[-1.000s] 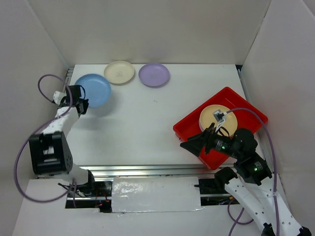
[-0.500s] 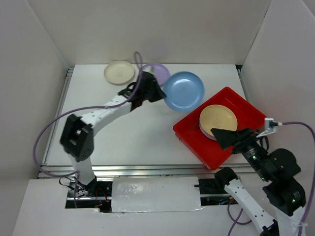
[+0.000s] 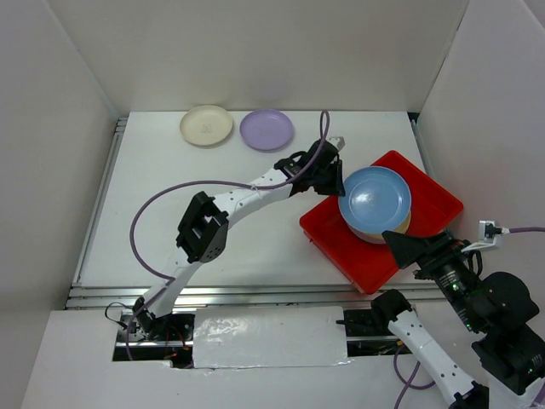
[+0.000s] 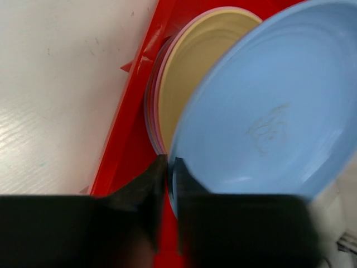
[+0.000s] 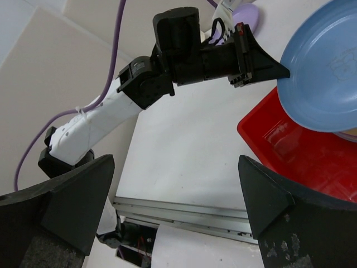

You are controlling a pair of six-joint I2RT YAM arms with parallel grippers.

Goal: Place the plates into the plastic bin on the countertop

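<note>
Blue plate [image 3: 375, 198] hangs tilted over stacked plates [image 4: 189, 72] inside the red bin [image 3: 438, 204].

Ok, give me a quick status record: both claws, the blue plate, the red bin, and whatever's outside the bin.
left claw: opening at the rim of the blue round plate
blue round plate: tilted over the stack in the bin; contact unclear
red square plastic bin: holds a stack, yellowish plate on pink plate
right claw: open, empty, by the bin's near side
outside bin: cream round plate and purple round plate, side by side at the far edge of the white countertop
</note>
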